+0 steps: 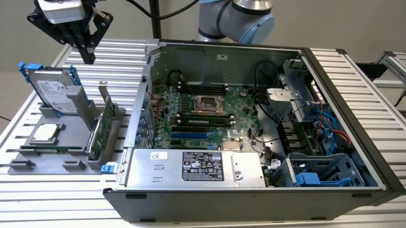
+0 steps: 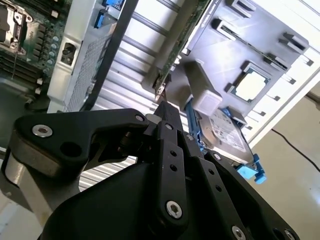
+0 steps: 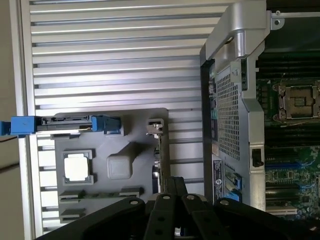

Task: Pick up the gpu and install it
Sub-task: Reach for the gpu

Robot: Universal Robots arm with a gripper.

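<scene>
Tool: black two-finger gripper (image 1: 89,58) (image 2: 165,107) (image 3: 172,182), raised in the air at the far side of the exterior view's left.
Tool state: clenched. The fingers lie pressed together and nothing is between them.
Task item: thin green circuit-board gpu with a silver metal bracket (image 1: 100,126) (image 2: 184,37) (image 3: 161,155).
Task item location: standing on its long edge in a slot of the grey moulded fixture tray (image 1: 70,142) (image 2: 225,55) (image 3: 135,120), on the side of the tray nearest the case, bracket end to the far side.
Tool-to-item relation: apart, no contact. In both wrist views the fingertips point toward the bracket end of the card.
Cooler face: the card is seen edge-on, so which side carries the shroud is uncertain.
Tray contents: silver hard drive with blue side rails (image 1: 54,90) (image 2: 227,135) (image 3: 65,124), upright at the far end. The small square silver processor chip (image 1: 47,133) (image 2: 251,86) (image 3: 76,167) lies flat in a pocket nearer the camera.
Computer: open dark metal tower case (image 1: 222,209), lying on its side just beside the tray, toward the exterior view's right.
Case interior: green motherboard (image 1: 209,118) (image 3: 295,130) on the floor of the case. The silver boxed power supply (image 1: 190,166) sits along the near wall.
Support surface: ribbed aluminium table (image 1: 57,199) (image 3: 115,50) carrying both tray and case.
</scene>
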